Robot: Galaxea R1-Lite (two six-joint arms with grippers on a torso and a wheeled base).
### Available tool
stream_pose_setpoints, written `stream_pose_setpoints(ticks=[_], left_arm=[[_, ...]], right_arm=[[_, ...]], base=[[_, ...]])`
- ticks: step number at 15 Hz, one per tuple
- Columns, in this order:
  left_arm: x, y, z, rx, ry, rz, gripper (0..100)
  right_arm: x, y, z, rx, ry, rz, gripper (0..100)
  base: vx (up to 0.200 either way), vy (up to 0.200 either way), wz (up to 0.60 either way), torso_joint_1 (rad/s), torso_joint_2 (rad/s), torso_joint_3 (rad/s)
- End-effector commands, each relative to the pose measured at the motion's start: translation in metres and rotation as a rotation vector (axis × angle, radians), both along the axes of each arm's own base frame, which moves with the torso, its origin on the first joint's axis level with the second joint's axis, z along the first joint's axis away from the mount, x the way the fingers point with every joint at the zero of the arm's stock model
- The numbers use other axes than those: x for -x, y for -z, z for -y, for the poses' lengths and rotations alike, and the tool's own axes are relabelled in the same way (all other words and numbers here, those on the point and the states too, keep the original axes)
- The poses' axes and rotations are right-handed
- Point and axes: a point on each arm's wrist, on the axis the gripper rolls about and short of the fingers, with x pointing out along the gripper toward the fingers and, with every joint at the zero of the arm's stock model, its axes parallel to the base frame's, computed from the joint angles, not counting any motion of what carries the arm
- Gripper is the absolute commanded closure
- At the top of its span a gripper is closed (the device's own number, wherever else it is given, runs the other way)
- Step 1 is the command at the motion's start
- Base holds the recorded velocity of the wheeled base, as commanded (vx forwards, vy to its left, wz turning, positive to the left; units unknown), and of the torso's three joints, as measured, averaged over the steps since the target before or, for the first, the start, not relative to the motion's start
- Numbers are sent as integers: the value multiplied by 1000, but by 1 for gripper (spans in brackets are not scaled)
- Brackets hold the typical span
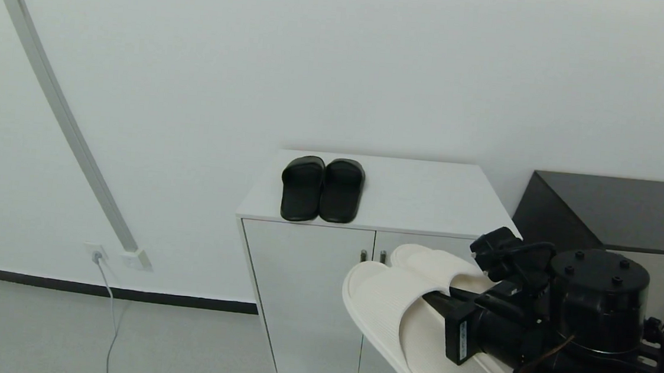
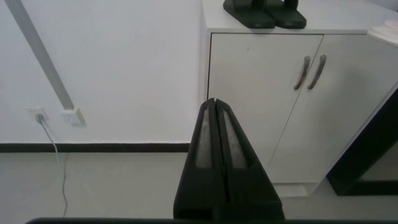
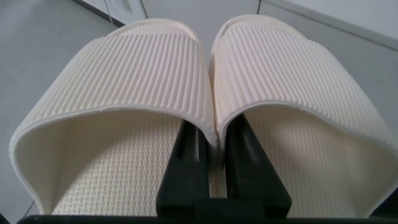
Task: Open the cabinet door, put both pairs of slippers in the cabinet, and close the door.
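Cream ribbed-foam slippers (image 3: 143,81), one pair, nearest of all: held side by side in the right jaws, one black finger (image 3: 186,162) pushed under each strap, the two inner strap walls pinched between them, toes pointing toward the cabinet doors. On the right arm's wrist block, a small white label (image 1: 464,333), print too small to read. Left jaws pressed fully together with nothing between, above the grey floor (image 2: 112,186), well short of the cabinet's left door. Farther off, a white two-door cabinet (image 1: 300,291) against the wall, both doors closed, paired metal handles (image 2: 310,71) at the middle seam, contents hidden. On its top, near the front-left edge, a pair of black rubber slide slippers (image 1: 322,189), side by side and touching. Just right of the cabinet, a dark-topped unit (image 1: 620,212). Low on the wall to the left, a white socket (image 1: 95,253) with a cable plugged in.
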Motion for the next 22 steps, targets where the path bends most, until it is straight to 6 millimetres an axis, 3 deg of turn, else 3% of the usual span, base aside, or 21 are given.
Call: stream_pose_setpoints(ticks=[1,2,22], left_arm=[[0,0,0,1,0,0,100],[0,0,0,1,1,1,0],[0,0,0,1,-2,0,0]], right_arm=[[0,2,0,8,-1,-3,100],[0,2,0,9,-2,-2,100],[0,10,-1,40,-5,-17,100]], base=[[0,0,0,-168,359,212],[0,0,0,-163,398,217],[0,0,0,-193,505,310]])
